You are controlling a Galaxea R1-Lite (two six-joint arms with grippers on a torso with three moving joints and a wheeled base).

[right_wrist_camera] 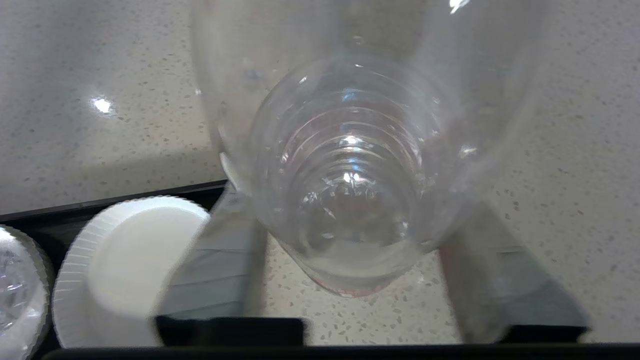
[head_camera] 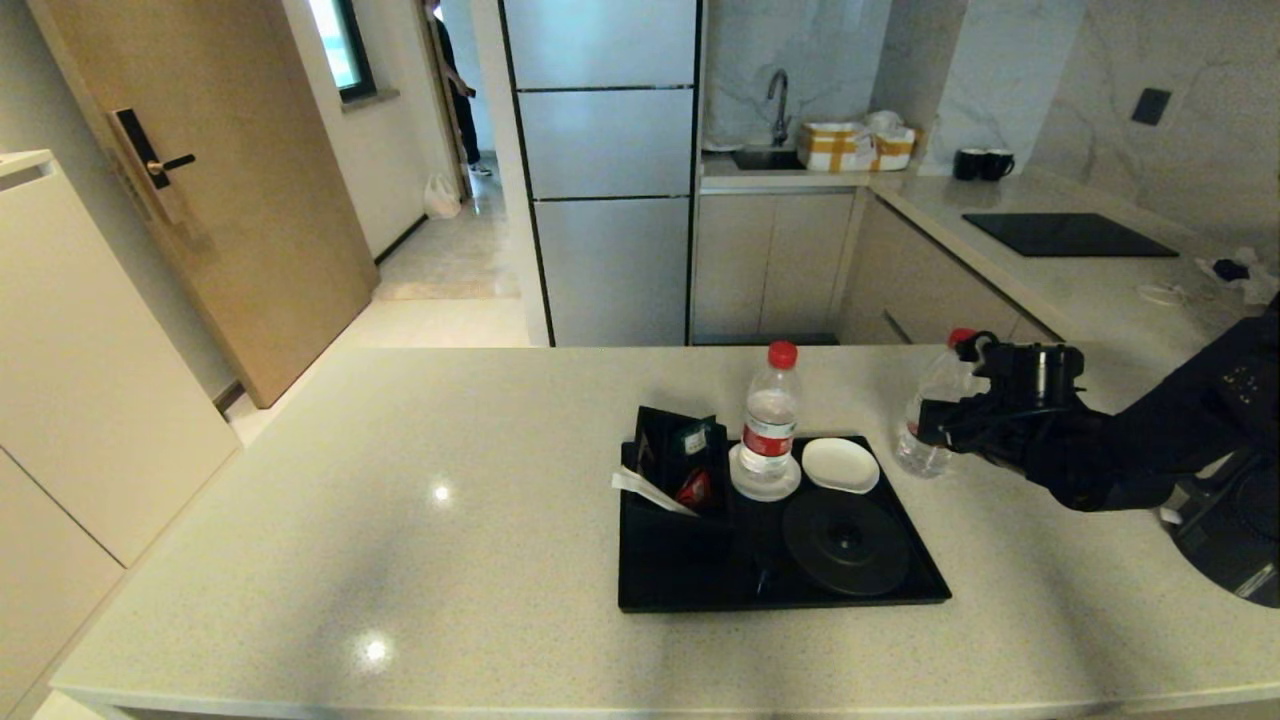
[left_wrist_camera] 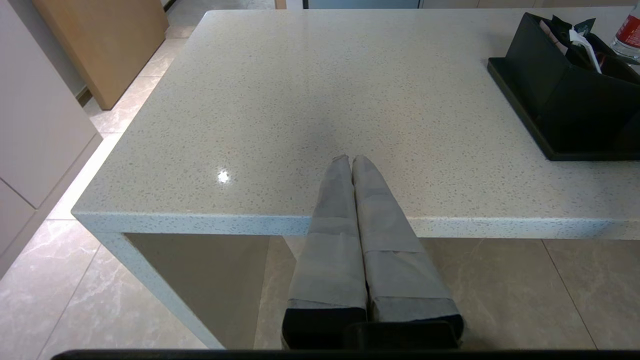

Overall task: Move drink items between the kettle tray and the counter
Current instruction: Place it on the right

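Observation:
My right gripper [head_camera: 945, 415] is shut on a clear red-capped bottle [head_camera: 920, 452], held tilted just off the right edge of the black kettle tray [head_camera: 700, 592], its base close to the counter [head_camera: 400, 500]. In the right wrist view the bottle [right_wrist_camera: 350, 165] fills the space between the fingers of the right gripper [right_wrist_camera: 350, 200]. A second bottle [head_camera: 770, 420] stands on a saucer at the back of the tray. The round kettle base disc [head_camera: 845, 540] is bare. No kettle shows. My left gripper [left_wrist_camera: 350, 159] is shut and empty over the counter's near edge.
A black sachet box [head_camera: 680, 460] stands in the tray's left part, and a white saucer [head_camera: 840, 465] lies beside the second bottle. The far counter carries a black hob [head_camera: 1065, 235] and two dark mugs [head_camera: 980, 163]. A fridge and cabinets stand behind.

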